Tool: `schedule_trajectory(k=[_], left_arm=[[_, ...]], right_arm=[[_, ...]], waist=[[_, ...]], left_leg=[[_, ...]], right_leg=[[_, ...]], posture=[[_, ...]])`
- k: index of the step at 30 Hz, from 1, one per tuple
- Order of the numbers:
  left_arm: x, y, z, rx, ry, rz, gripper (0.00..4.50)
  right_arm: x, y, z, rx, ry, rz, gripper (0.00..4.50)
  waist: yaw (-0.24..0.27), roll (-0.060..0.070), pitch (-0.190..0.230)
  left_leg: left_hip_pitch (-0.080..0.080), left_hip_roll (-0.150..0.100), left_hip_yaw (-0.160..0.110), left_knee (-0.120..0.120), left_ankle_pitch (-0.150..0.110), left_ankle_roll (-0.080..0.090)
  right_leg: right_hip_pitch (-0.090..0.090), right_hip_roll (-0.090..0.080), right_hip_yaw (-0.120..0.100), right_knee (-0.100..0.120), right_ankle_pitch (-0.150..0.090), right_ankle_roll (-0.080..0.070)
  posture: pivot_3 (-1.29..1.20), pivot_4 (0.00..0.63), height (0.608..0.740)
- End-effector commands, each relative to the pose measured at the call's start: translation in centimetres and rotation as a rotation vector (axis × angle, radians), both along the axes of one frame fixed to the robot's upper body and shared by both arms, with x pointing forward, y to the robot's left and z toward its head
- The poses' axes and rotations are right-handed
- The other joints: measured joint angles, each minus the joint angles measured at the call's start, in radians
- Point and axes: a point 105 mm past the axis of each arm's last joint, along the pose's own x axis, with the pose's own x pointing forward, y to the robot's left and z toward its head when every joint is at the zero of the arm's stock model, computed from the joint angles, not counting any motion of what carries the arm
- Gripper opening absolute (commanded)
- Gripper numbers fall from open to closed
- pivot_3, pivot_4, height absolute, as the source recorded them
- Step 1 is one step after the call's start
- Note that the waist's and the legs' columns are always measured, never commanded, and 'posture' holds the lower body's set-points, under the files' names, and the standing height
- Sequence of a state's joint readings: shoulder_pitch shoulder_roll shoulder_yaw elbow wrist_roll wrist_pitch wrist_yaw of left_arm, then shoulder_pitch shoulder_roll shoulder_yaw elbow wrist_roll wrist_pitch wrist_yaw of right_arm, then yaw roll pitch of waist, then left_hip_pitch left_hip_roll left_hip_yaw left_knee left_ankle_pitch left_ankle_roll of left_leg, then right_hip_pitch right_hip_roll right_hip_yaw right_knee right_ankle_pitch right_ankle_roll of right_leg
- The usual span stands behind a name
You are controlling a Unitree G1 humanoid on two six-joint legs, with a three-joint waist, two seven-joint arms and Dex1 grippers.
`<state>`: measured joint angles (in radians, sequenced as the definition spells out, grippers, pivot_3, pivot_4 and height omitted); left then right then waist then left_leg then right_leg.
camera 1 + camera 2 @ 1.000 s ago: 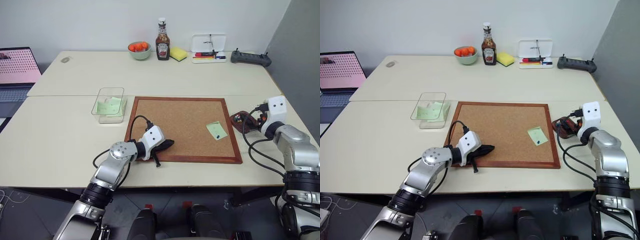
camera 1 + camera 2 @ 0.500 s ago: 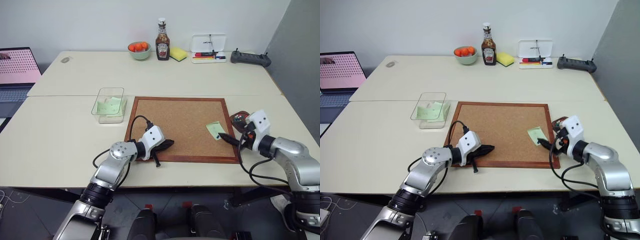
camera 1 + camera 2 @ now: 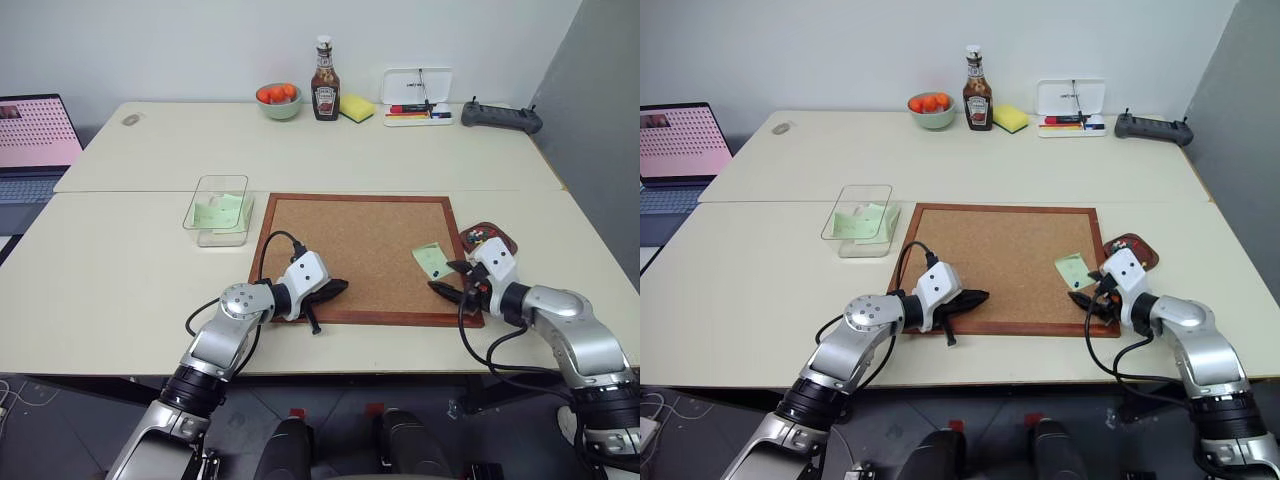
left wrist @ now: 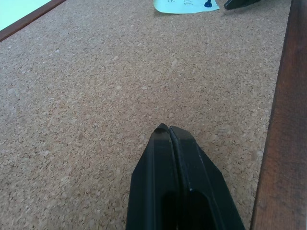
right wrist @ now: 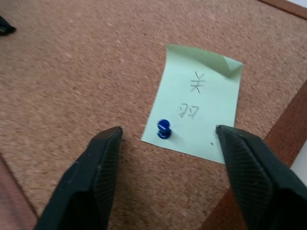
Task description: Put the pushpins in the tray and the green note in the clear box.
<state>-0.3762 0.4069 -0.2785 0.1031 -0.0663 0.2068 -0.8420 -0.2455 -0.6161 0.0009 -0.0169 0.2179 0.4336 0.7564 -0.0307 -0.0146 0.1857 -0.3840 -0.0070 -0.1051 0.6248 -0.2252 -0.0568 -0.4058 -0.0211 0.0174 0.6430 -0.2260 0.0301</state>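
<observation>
The right gripper [image 5: 165, 143] sits low over the cork board [image 3: 350, 250] with its two black fingers apart, one on each side of a blue pushpin [image 5: 163, 129]. It holds nothing yet. The fingers are spread like that, I think, so they can close on the pin's small head and pull it out. The pin is stuck through the near corner of the green note [image 5: 200, 113], and that is why the note stays on the board; the far corner of the paper curls up a little. The note has some pencil marks on it. Just beside the board's right edge, close to the right arm, is the little dark red tray [image 3: 490, 236], with some small coloured things in it that look like pins, so the pin has a short way to go. The left gripper [image 4: 169, 132] rests on the board near its front left corner, with its fingers pressed tight together and nothing in them. Off the board's left side stands the clear box [image 3: 219, 209], with pale green paper already inside. The note goes there once the pin is out.
</observation>
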Motion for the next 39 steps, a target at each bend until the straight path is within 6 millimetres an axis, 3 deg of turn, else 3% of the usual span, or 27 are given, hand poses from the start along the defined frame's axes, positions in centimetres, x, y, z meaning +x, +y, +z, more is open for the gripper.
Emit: schedule_trajectory(k=[1,13,26,34,39], left_arm=[[-1.2,0.2,-2.9,0.065,0.099,-0.012,0.0],[-1.3,0.3,-3.0,0.066,0.101,-0.011,0.0],[-1.3,0.2,-3.0,0.066,0.101,-0.012,0.0],[-1.4,0.2,-3.1,0.065,0.108,-0.009,0.0],[-1.3,0.2,-3.1,0.057,0.109,-0.003,0.0]], right_arm=[[0.5,0.1,1.1,0.0,-0.061,0.007,2.43],[0.7,0.4,1.1,0.019,-0.065,0.009,0.05],[0.3,0.6,2.5,0.042,-0.094,0.049,0.01],[0.1,1.6,5.5,0.057,-0.186,0.112,0.01],[-0.3,2.0,6.0,0.01,-0.221,0.152,0.01]], waist=[[0.0,0.0,0.0],[0.0,0.0,0.0],[0.0,0.0,0.0],[0.0,0.0,0.0],[0.0,0.0,0.0]], left_leg=[[0.0,0.0,0.0,0.0,0.0,0.0],[0.0,0.0,0.0,0.0,0.0,0.0],[0.0,0.0,0.0,-0.001,0.0,0.0],[0.0,0.0,0.0,-0.001,0.0,0.0],[0.0,0.0,0.0,-0.001,0.0,0.0]], right_leg=[[0.0,0.0,0.0,0.0,0.0,0.0],[0.0,0.0,0.0,0.0,0.0,0.0],[0.0,0.0,0.0,0.0,0.0,0.0],[0.0,0.0,0.0,0.0,-0.001,0.0],[0.0,0.0,0.0,-0.001,-0.001,0.0]], posture=[[0.0,0.15,0.74],[0.0,0.15,0.74],[0.0,0.15,0.74],[0.0,0.15,0.74],[0.0,0.15,0.74]])
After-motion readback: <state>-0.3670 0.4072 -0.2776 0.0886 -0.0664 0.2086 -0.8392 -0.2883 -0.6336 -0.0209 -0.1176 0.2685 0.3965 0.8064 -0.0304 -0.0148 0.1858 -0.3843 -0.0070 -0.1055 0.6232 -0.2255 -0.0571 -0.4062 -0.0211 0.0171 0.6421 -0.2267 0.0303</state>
